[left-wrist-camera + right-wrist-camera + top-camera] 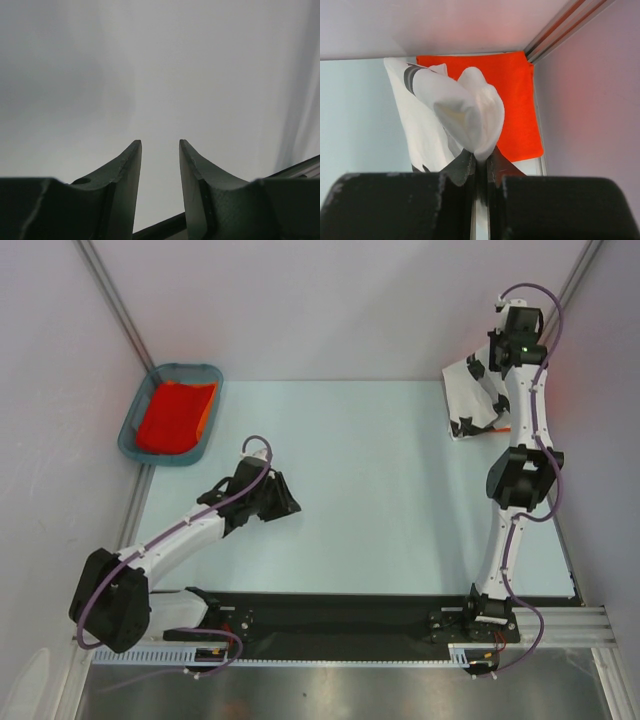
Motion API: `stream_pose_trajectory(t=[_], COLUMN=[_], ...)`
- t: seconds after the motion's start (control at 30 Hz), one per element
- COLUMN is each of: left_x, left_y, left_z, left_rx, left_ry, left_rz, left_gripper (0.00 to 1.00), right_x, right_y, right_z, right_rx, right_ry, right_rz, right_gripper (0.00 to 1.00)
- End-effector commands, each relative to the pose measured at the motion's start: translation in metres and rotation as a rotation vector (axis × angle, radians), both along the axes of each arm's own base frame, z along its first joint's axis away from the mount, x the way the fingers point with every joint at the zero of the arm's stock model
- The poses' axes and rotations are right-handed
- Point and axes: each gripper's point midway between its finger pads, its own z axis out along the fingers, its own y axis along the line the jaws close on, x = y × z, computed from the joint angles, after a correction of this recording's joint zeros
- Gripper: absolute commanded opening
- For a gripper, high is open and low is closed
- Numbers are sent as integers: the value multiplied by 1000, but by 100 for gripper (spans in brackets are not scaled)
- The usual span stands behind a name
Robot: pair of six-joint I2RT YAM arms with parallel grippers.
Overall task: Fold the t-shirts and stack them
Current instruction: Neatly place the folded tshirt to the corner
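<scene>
Two arms share a pale blue worktop (pixel 380 500) that fills most of the overhead view. The right arm (pixel 520 470) stretches nearly straight from its base toward the far right corner, its wrist raised above the cloth there. The left arm (pixel 180 535) lies low and bent, its forearm angling out over the left half of the worktop, well apart from any cloth. In the far right corner the white t-shirt (pixel 470 390) with black print is partly lifted: one part spreads on the worktop and a bunched fold rises from it. At the far left edge a teal basket (pixel 135 430) holds a crumpled orange-red t-shirt (pixel 170 415). In the right wrist view a flat orange-red t-shirt (pixel 520 100) lies in the corner against the wall rail, partly beneath the white one. The right tool (pixel 481 157) is pinched tight on the raised fold of white cloth, which bulges above its fingertips. The left tool (pixel 160 145) stands parted with a moderate gap, nothing between its fingers (pixel 127 170), and its camera sees plain grey surface and a dark edge.
</scene>
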Motion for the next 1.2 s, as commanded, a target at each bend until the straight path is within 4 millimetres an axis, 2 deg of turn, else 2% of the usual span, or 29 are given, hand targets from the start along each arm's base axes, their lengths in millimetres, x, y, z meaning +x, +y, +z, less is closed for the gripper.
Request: stream_pose_trajectory(t=[0.0,0.43,0.8,0.97,1.17], left_x=[6,6,12,3,5], left_y=[-4,-6,-9,-9,-11], left_z=[4,-3,-3,-9,-7], left_rx=[-26,-15,1,-17,-11], left_ry=[-8,21,43,91,100], left_rz=[2,-14,-33,-24,-37], left_gripper=[41,41,40,39,38], right_x=[13,40,52,61,69], right_y=[-11,-24,-54,-63,-70], right_z=[30,18,11,-4,-19], right_rx=[-49,-78,-105,-80,-56], right_ry=[-103,-166,-212,-226,-240], right_rz=[-7,-26,-83,-75,-86], right_gripper=[0,0,0,0,0])
